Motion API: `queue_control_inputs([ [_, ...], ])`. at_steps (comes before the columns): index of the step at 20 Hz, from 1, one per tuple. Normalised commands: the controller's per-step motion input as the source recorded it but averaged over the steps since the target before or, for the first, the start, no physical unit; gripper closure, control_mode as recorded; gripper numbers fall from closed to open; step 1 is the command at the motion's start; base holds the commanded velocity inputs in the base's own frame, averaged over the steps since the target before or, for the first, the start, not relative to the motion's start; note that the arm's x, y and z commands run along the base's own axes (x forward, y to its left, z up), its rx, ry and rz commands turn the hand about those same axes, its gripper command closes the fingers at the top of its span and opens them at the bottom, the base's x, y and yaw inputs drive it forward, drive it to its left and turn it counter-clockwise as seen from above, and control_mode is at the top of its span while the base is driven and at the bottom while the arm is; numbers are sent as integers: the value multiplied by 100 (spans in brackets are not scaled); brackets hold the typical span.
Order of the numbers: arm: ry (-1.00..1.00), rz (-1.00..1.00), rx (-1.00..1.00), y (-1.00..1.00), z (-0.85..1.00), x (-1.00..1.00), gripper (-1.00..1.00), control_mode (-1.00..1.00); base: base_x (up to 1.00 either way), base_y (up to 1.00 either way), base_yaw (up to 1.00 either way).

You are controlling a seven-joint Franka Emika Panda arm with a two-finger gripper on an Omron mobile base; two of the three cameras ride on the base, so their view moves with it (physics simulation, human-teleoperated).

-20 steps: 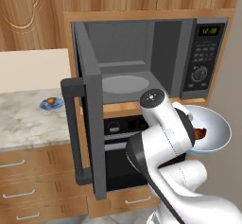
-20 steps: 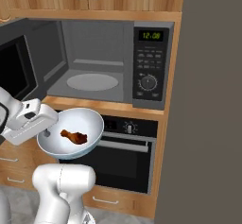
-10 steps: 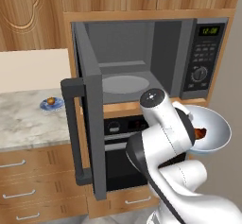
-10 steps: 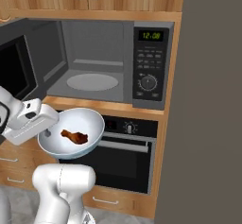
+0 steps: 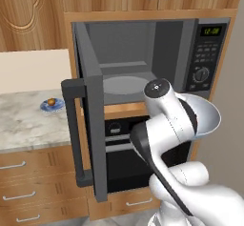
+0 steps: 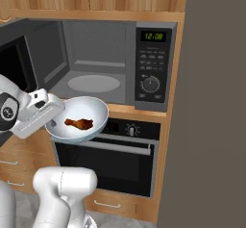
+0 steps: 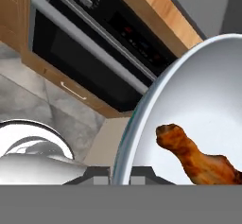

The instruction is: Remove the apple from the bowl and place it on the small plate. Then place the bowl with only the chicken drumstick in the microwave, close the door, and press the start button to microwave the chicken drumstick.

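Below microwave (image 6: 115, 63) opening, above oven (image 6: 115, 159) | bowl (image 6: 79, 120) held level, drumstick (image 6: 79, 123) loose inside | gripper (image 7: 120, 173) clamped on near rim | rigid, smooth, prob. light; keep rim hold, no tilt | apple (image 5: 50, 101) on plate (image 5: 52, 105).

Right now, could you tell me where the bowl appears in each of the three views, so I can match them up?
Left base view: the bowl pokes out right of the arm, centre right.
Right base view: left of centre, in front of the oven, drumstick inside.
Hand view: fills the right side, rim between the fingertips.
Shared landmark: the oven's bar handle.
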Motion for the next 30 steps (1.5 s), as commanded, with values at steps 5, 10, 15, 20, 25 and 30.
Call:
queue_control_inputs([
  [5,1,31,-3,6,0,50,100,-100,0,0,0],
  [10,5,22,-5,30,1,55,100,-100,0,0,0],
  [15,0,19,-2,12,4,54,100,-100,0,0,0],
  [20,0,11,-2,7,1,52,100,-100,0,0,0],
  [25,0,2,-2,12,0,48,100,-100,0,0,0],
  [30,0,0,0,9,1,45,100,-100,0,0,0],
])
